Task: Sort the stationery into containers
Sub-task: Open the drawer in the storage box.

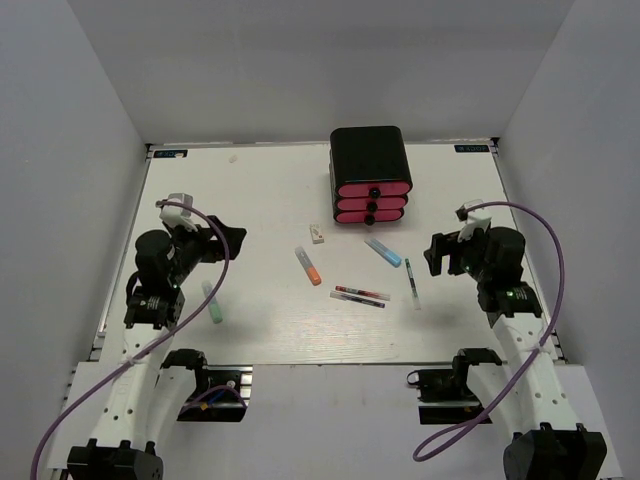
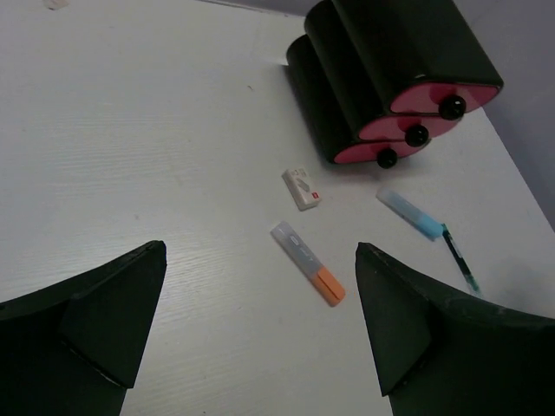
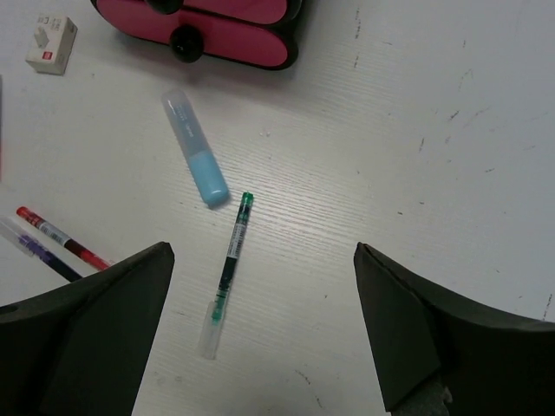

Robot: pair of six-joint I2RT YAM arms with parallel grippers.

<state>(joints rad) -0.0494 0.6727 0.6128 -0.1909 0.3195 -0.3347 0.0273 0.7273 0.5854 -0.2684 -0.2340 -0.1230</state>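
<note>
A black cabinet [image 1: 369, 155] with three shut pink drawers [image 1: 372, 202] stands at the back; it also shows in the left wrist view [image 2: 399, 61]. In front lie a white eraser [image 1: 317, 234], an orange-tipped marker [image 1: 308, 266], a blue marker [image 1: 383, 252], a green pen [image 1: 411, 281], a red pen [image 1: 361, 292], a dark pen [image 1: 356, 299] and a light green marker [image 1: 213, 302]. My left gripper [image 1: 232, 240] is open and empty, left of the orange-tipped marker [image 2: 308, 263]. My right gripper [image 1: 436, 255] is open and empty, just right of the green pen [image 3: 227, 262].
The white table [image 1: 250, 190] ends at a near edge by the arm bases. Grey walls [image 1: 320, 60] enclose the back and both sides. The left wrist view shows the eraser [image 2: 302, 188] and blue marker [image 2: 410, 213] near the cabinet.
</note>
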